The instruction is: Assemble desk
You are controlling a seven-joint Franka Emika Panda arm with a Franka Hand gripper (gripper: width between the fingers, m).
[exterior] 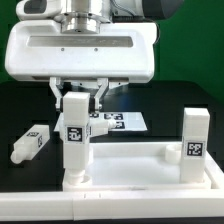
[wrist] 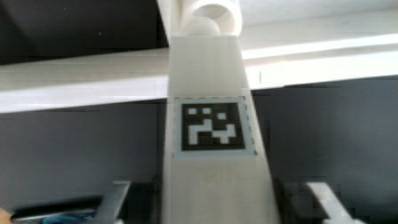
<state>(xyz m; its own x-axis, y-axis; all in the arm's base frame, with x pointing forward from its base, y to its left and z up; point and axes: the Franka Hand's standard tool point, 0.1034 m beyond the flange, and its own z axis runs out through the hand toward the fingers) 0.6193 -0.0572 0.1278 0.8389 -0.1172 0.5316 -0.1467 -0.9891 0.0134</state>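
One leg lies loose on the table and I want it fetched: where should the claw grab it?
Take the lying leg mid-length, across its long flat sides, from above, probably with the claw turned to its slant: it lies flat, tag up, sides free.

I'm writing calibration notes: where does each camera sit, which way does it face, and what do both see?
Exterior view: free-standing, in front of the table, slightly above it, facing the desk panel and the gripper; the arm's wrist and jaws show.
Wrist view: on the wrist, looking down the upright leg between the jaws; only fingertips show.
Shared: that tagged leg and the jaws.
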